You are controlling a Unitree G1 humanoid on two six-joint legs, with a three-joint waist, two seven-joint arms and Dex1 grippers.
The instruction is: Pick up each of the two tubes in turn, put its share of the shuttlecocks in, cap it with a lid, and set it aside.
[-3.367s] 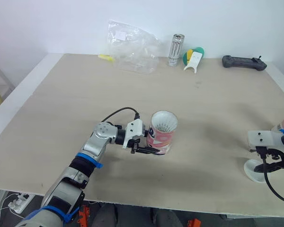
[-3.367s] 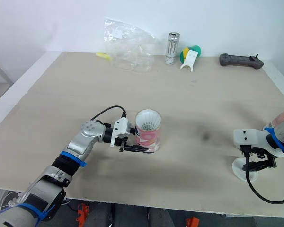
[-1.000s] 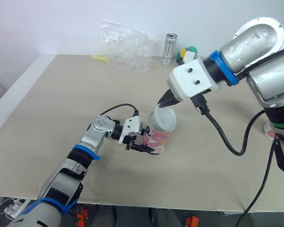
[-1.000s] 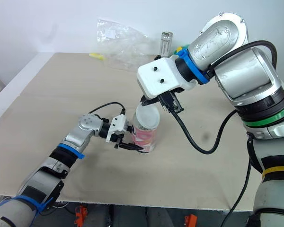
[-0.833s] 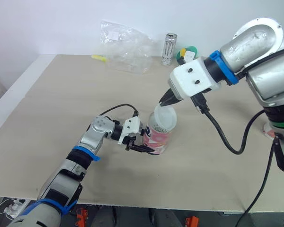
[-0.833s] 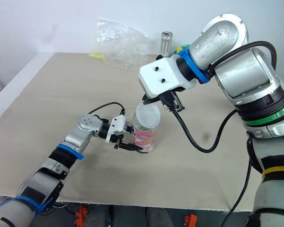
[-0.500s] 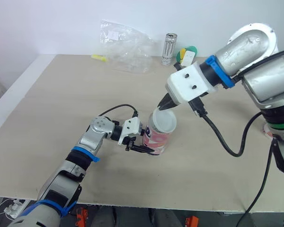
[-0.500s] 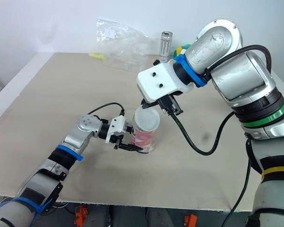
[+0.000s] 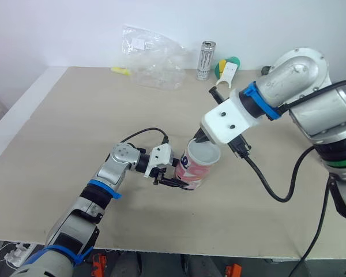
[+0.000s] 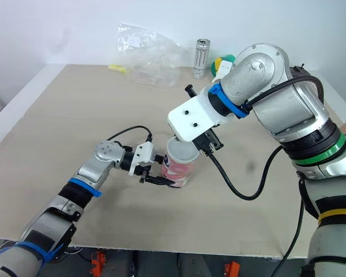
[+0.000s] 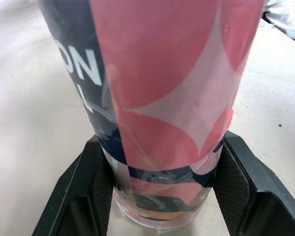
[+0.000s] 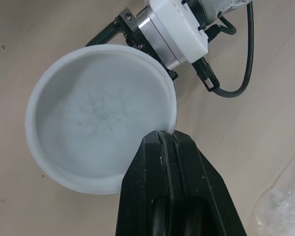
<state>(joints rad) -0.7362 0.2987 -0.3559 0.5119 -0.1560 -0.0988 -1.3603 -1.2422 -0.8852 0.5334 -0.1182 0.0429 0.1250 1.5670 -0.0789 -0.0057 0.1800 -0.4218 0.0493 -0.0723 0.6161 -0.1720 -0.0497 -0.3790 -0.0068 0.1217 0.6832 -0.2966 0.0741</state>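
left pincer (image 9: 180,183) clamped on pink tube (image 9: 195,171) standing on bench (image 9: 75,115) | right pincer (image 12: 164,135) pinching white lid (image 12: 98,147) onto its top | capping nearly done, I think; setting aside left

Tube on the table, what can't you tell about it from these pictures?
- Contents of the tube: head views, the lid covers its mouth; left wrist view, its wall is opaque.
- Whether the lid is fully seated: head views, the right hand and wrist block the far rim.
- Tube's top: left wrist view, cut by the edge.
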